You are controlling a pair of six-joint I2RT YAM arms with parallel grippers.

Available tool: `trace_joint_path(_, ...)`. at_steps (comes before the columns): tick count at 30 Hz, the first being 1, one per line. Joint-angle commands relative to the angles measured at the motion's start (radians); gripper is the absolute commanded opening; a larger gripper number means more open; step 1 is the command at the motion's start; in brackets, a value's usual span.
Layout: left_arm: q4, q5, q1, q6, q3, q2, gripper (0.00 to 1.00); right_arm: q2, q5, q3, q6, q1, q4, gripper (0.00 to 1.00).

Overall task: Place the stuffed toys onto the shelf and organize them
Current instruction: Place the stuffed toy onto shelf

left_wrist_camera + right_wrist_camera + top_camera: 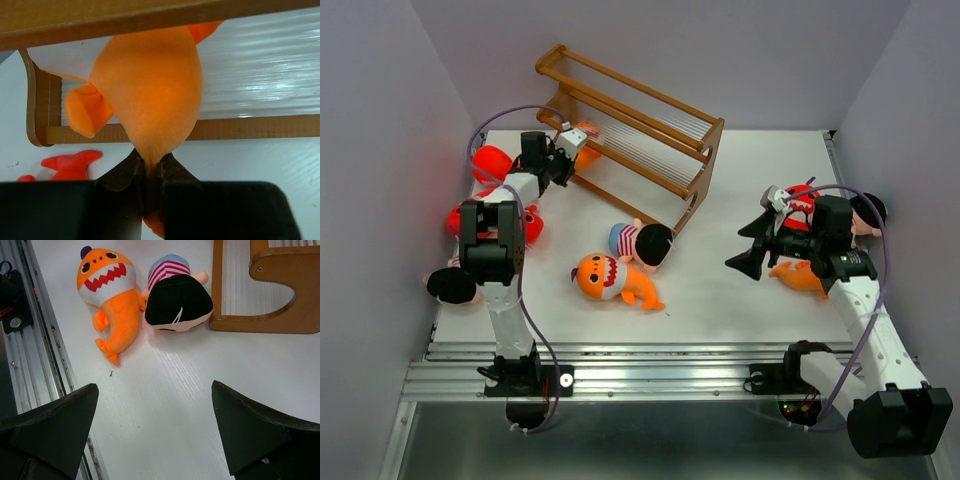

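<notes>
1. The left end effector (pixel 151 166) is clamped on the orange plush fish (pixel 150 95) by its narrow end, so the body leads into the shelf (pixel 706 160), at the upper left of the top view.
2. The fish's long axis runs bottom-to-top in the left wrist view, with the fat end uppermost.
3. The right end effector (pixel 155 387) hangs with its jaws wide apart at the right of the frame.
</notes>
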State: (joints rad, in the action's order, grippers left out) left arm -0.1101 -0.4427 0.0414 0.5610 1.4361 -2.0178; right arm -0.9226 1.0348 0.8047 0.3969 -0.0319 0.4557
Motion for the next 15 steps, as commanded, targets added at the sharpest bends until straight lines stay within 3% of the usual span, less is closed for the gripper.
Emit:
trace_joint_path(1,0.03,0.028,-0.015,0.016,0.104,-0.041,0.0,-0.005,-0.001,-0.004,0.02,0.006,-0.031,1.0)
trace_joint_path(6,0.049,0.067,-0.034,-0.018,0.168,-0.068,0.0,-0.021,-0.002,-0.004,0.023,0.006,-0.028,1.0)
trace_joint_path(15,0.061,0.171,-0.072,-0.07,0.198,-0.071,0.17,-0.025,-0.01,-0.002,0.028,0.006,-0.026,1.0)
